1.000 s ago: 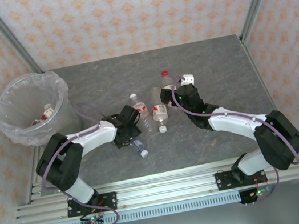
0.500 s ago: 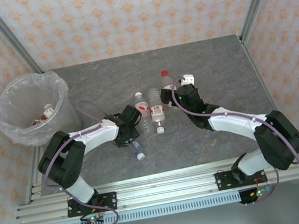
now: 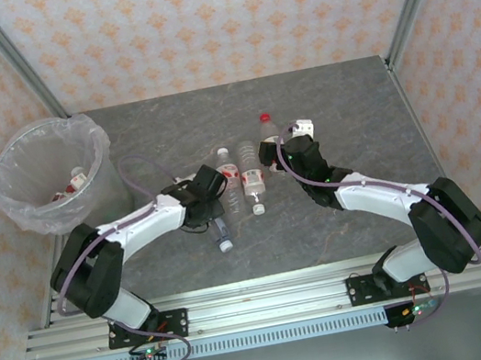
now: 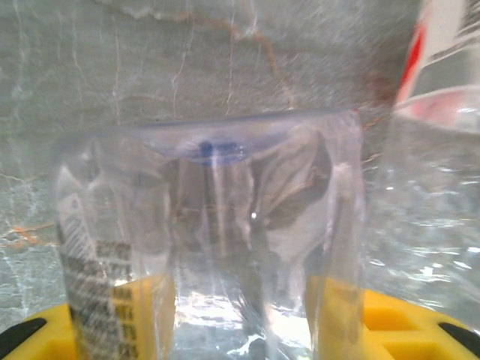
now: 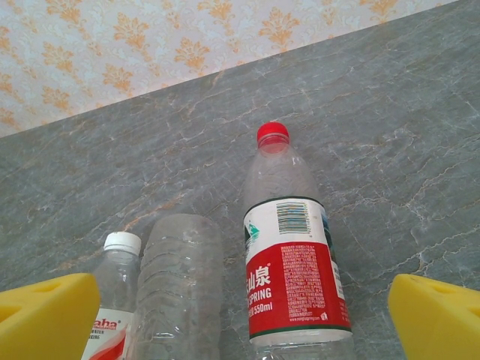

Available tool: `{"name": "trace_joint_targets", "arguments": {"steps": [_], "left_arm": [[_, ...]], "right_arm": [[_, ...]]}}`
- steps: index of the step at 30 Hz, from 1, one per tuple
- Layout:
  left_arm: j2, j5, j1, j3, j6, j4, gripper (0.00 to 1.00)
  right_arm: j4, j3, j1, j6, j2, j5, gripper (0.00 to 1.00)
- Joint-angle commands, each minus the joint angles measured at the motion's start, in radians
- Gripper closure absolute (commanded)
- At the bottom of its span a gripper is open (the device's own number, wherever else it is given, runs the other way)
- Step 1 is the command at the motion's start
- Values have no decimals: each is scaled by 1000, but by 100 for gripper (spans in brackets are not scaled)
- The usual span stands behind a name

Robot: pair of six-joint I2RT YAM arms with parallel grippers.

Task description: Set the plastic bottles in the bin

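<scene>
A clear plastic bottle point(image 4: 210, 225) with a bluish cap point(image 3: 225, 244) lies on the table. My left gripper point(image 3: 212, 209) is shut on its body, which looks squeezed between the yellow fingers point(image 4: 334, 315). A red-capped bottle with a red-and-white label point(image 5: 292, 255) lies between the wide-open fingers of my right gripper point(image 5: 244, 322), seen from above as right gripper point(image 3: 278, 151). Beside it lie a ribbed clear bottle point(image 5: 180, 285) and a white-capped bottle point(image 5: 116, 300). The bin point(image 3: 7, 179), lined with a crinkly bag, stands at the far left.
Bottles point(image 3: 73, 183) lie inside the bin. Metal frame posts point(image 3: 15, 61) and patterned walls close in the table on three sides. Open grey tabletop point(image 3: 339, 106) lies at the back right.
My left gripper has closed onto the bluish-capped bottle and risen a little. The white-capped bottle next to it was nudged slightly right. The right arm has not moved.
</scene>
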Motion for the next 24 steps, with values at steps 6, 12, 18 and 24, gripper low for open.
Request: {"name": "trace_joint_targets", "arguments": {"steps": [6,12,18,24], "left_arm": [[-94,-80,-5,48,50,-51,57],[-112,-86,-5,101,92,-79,58],[-132,-101,-2,159,150,-99,58],[-174,-127,24,192,166,-89,59]], "right_arm": [[94,-2,-2,-30,-11,-146,1],[106,11,-1,-56,-9,-245,1],[130,21,14,-95,-12,-337,1],[126,40,37,-129,-4,-347,1]]}}
